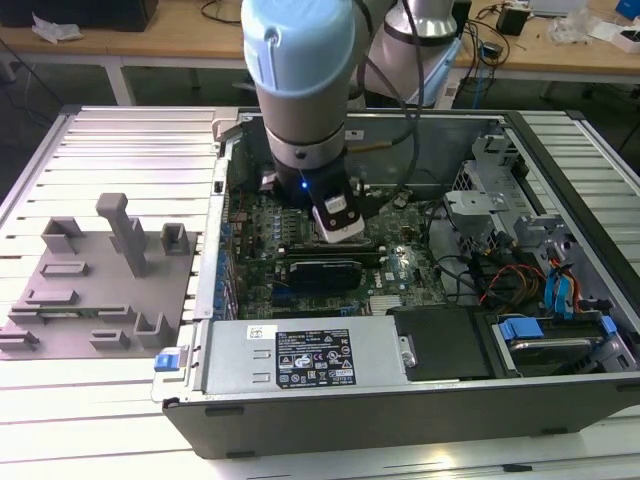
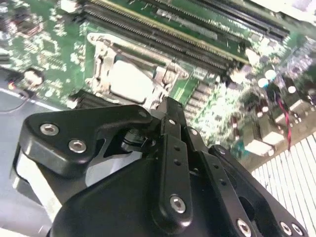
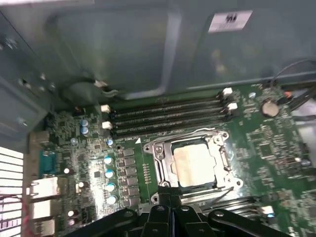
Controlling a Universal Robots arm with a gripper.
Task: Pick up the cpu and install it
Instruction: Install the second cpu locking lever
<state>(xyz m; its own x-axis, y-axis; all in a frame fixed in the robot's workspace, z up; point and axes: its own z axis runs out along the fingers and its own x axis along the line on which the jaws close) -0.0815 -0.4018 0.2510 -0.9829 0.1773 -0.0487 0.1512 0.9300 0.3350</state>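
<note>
The cpu, a small square chip with a silvery-white top, lies flat inside the socket frame on the green motherboard; in the second wrist view the cpu sits just beyond my fingertips. My gripper hangs over the socket's near edge, its black fingers brought together at the tip with nothing between them. In the exterior view my arm reaches down into the open computer case and covers the socket.
Memory slots run along the far side of the socket. The case wall rises behind them. A power supply with a white sticker fills the case front, drive bays the exterior view's right. A grey fixture plate lies outside, left.
</note>
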